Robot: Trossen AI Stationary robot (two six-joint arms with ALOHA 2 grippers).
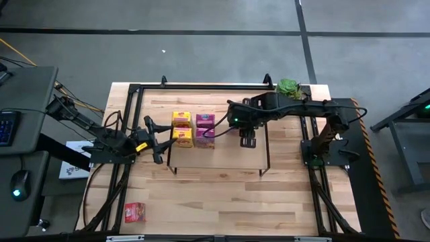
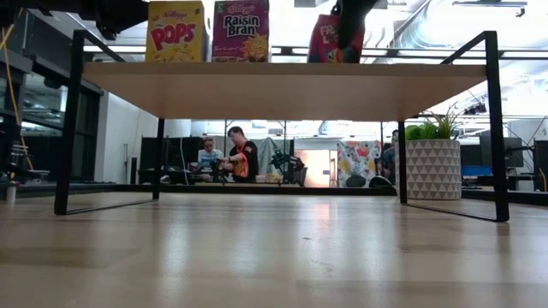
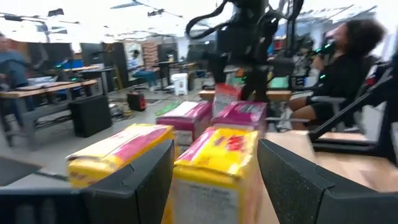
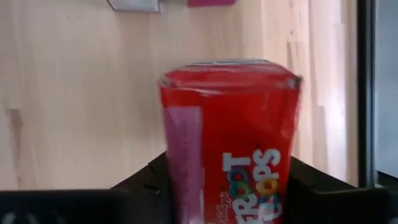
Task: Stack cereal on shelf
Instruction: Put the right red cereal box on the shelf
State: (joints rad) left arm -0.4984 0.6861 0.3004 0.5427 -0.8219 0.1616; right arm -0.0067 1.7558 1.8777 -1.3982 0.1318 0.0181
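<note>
Red cardboard cereal box [image 4: 231,140] sits between the fingers of my right tool [image 1: 248,139], which hangs over the light wood shelf with black wire legs [image 1: 228,158]; that arm reaches across from the table's right edge. My left tool [image 1: 153,139] stands part open and empty beside the two yellow boxes [image 1: 182,129]. Two magenta-pink boxes [image 1: 205,130] adjoin them. Another red box [image 1: 134,212] lies on the wooden table [image 1: 222,195].

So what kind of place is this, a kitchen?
Probably not; it looks like a robot lab or workshop. People sit at desks behind the table, a bare concrete floor surrounds it, and ceiling ducts show.
</note>
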